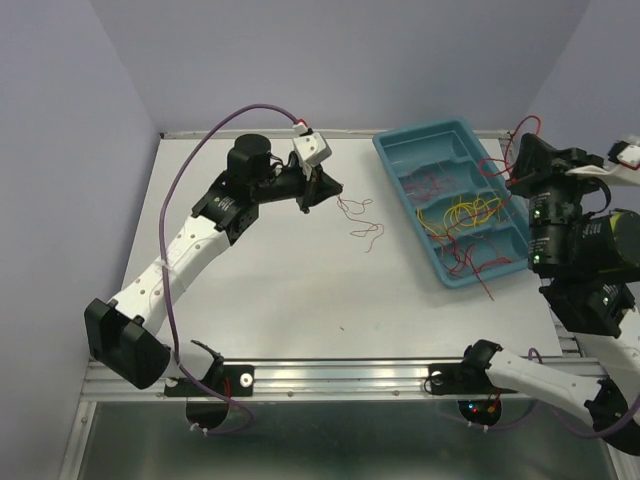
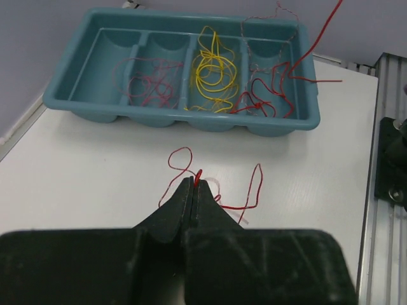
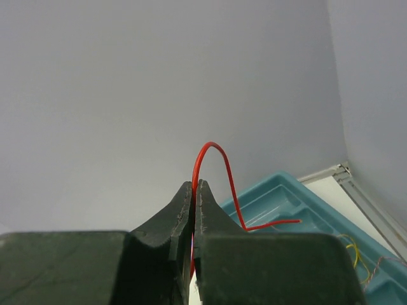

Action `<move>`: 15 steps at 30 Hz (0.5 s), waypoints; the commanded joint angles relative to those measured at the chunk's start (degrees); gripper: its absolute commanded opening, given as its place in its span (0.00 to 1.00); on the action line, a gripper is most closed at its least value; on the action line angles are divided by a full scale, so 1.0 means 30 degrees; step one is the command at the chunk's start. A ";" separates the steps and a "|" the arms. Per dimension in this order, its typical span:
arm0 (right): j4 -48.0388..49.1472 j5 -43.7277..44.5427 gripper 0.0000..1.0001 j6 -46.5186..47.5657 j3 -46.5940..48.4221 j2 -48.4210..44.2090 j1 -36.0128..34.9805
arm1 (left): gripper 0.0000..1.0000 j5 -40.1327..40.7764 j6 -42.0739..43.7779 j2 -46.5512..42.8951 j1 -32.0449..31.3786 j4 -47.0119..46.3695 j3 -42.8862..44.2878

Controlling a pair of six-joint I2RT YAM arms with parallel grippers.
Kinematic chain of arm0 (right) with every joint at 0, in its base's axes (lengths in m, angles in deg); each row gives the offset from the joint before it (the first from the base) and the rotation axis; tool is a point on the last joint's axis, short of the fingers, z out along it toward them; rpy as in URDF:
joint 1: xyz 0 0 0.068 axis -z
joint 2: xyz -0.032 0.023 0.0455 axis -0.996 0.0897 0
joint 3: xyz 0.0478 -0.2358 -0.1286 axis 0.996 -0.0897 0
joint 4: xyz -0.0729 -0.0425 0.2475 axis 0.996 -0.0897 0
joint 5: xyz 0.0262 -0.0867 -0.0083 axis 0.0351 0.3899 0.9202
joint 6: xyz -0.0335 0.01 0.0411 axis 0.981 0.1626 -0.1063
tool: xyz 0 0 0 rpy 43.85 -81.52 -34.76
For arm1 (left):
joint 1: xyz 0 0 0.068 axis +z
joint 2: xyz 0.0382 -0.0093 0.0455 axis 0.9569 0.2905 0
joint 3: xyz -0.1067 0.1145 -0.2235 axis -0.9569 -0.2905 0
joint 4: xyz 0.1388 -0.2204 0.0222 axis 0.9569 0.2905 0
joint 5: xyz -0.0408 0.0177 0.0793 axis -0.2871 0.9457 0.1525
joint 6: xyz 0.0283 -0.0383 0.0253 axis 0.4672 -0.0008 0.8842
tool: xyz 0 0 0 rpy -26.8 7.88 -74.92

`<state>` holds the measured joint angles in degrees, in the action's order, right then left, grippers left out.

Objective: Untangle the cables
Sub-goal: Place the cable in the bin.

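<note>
Gripping red cable (image 2: pixel 198 173), left tool (image 2: pixel 193 182); right tool (image 3: pixel 194 185) likewise, wrist views confirming

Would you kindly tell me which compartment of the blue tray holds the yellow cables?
The third compartment from the left in the left wrist view holds the yellow cables; those beside it hold only reddish cables.

Clamps a thin red cable (image 3: pixel 216 155) between the black jaws of the right gripper (image 3: pixel 193 185), pressed flat together at lower centre of the frame. Arches up from the tips, drops down to the right, then kinks off toward the right, overlapping the teal tray (image 3: pixel 280 190) at lower right. Beyond that, only yellow and thin reddish strands (image 3: pixel 353 253) inside the tray near the right edge, a strip of white bench (image 3: pixel 340 190) past its rim, and plain grey wall.
</note>
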<state>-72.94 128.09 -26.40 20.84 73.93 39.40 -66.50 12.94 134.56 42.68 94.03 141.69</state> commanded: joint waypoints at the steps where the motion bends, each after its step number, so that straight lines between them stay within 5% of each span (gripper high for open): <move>1: 0.0605 -0.2914 0.01 0.1667 0.1552 0.1303 -0.0113 | 0.00 -0.0477 -0.1038 -0.0439 -0.0196 -0.1277 0.0321; 15: 0.0635 -0.8308 0.01 0.2372 0.4895 0.3473 -0.0084 | 0.00 0.0168 -0.0600 -0.1260 -0.0226 -0.2421 -0.1790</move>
<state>-73.36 108.22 -20.48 31.35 84.07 39.40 -65.61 11.10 133.36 42.09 90.42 136.49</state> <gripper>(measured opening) 0.036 0.026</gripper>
